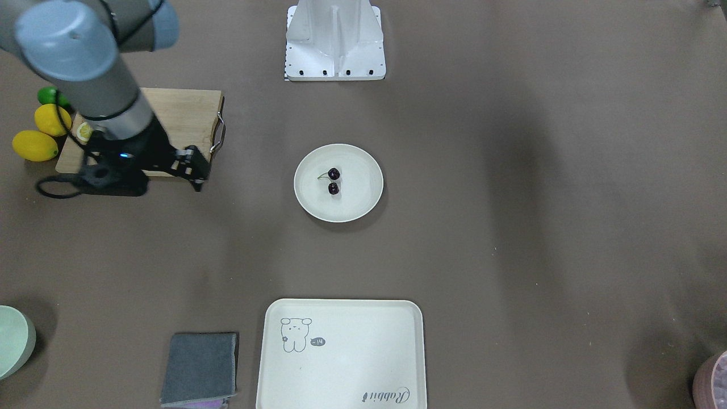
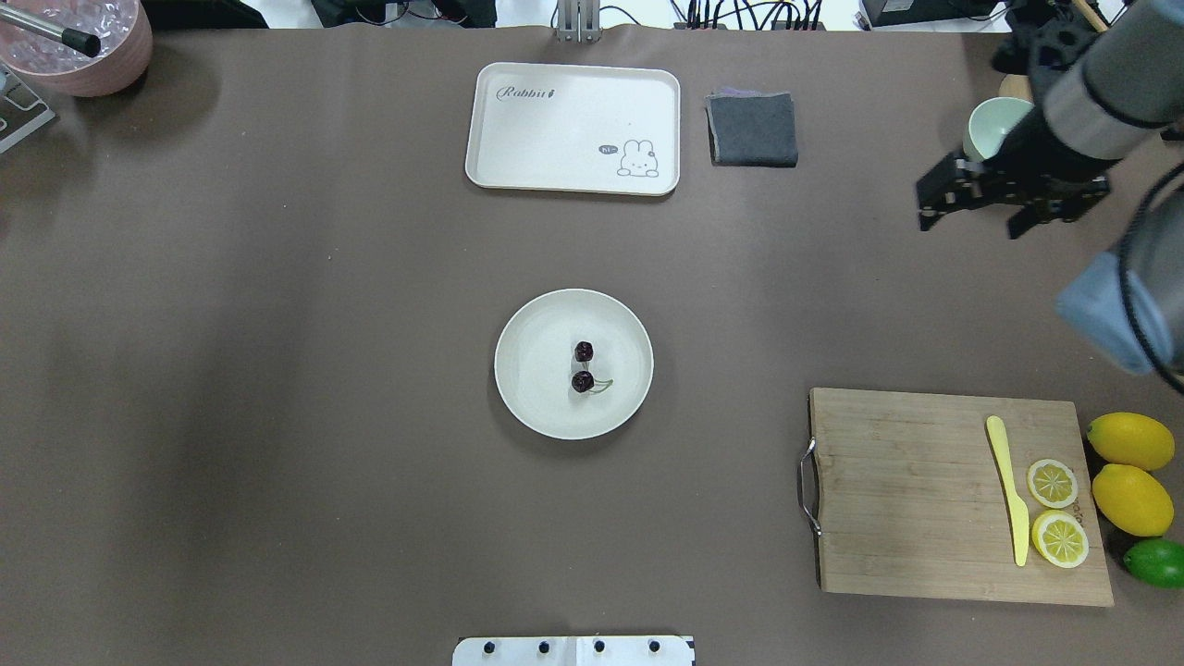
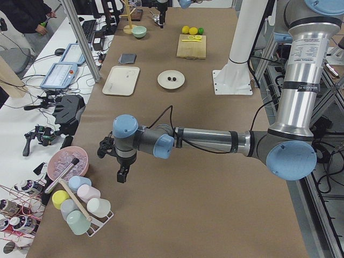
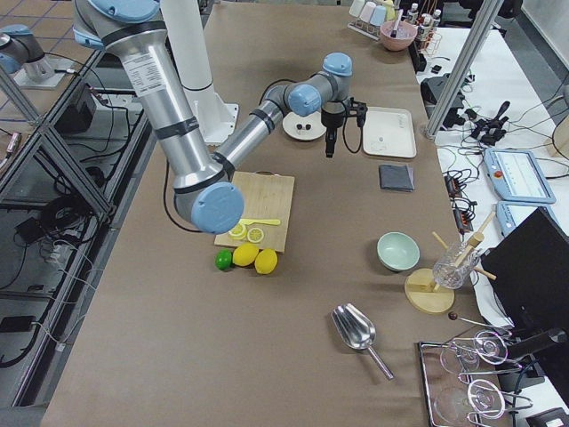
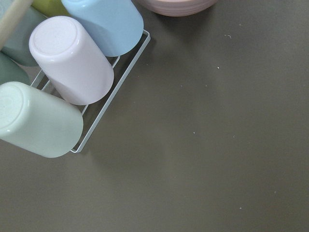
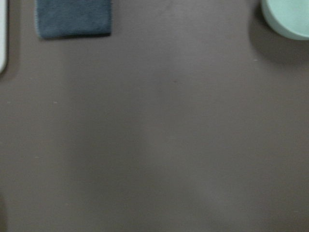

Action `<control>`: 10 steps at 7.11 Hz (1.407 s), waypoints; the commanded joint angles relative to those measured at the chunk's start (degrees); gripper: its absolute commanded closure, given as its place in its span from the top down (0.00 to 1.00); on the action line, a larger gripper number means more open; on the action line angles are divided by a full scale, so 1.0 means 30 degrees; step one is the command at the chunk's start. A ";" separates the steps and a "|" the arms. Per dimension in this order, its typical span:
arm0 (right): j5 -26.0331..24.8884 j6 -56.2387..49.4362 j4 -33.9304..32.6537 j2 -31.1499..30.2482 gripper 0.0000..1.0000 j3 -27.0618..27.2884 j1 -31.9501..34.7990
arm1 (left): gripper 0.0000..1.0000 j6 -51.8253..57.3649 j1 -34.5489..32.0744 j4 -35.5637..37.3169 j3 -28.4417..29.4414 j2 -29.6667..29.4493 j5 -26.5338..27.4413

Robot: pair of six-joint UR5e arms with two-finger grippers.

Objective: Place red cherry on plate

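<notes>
The red cherry (image 2: 583, 366), two dark glossy fruits on a thin green stem, lies in the middle of the round cream plate (image 2: 536, 324) at the table's centre; it also shows as the red cherry (image 1: 333, 180) on the plate (image 1: 363, 165) in the front-facing view. My right gripper (image 2: 934, 199) hangs open and empty far to the right of the plate, near the pale green bowl; in the front-facing view the right gripper (image 1: 193, 167) sits over the cutting board's edge. My left gripper (image 3: 121, 172) hovers by the cup rack at the table's left end; whether it is open or shut I cannot tell.
A cream rabbit tray (image 2: 573, 128) and a grey cloth (image 2: 752, 129) lie at the far side. A wooden cutting board (image 2: 906, 499) carries a yellow knife and lemon slices, with lemons (image 2: 1130, 472) and a lime beside it. A pink bowl (image 2: 83, 55) stands far left.
</notes>
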 commanded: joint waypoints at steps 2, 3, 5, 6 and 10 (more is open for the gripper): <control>0.1001 -0.8668 -0.0106 -0.5385 1.00 -0.0119 0.5603 | 0.98 0.0394 -0.0812 0.1495 -0.1569 0.0736 -0.0656; 0.1001 -1.2991 -0.0165 -0.6383 1.00 -0.1256 0.7770 | 0.98 0.0394 -0.0813 0.1558 -0.2157 0.1234 -0.0656; 0.1030 -1.9048 -0.0108 -0.6569 1.00 -0.4912 1.1468 | 0.98 0.0394 -0.0813 0.1501 -0.2251 0.1678 -0.0627; 0.1030 -1.9157 -0.0078 -0.6656 1.00 -0.5278 1.1744 | 0.98 0.0394 -0.0784 0.1500 -0.2163 0.1650 -0.0627; 0.1528 -1.9041 -0.0048 -0.6628 1.00 -0.5223 1.1864 | 0.98 0.0365 -0.0754 0.1500 -0.2192 0.1650 -0.0568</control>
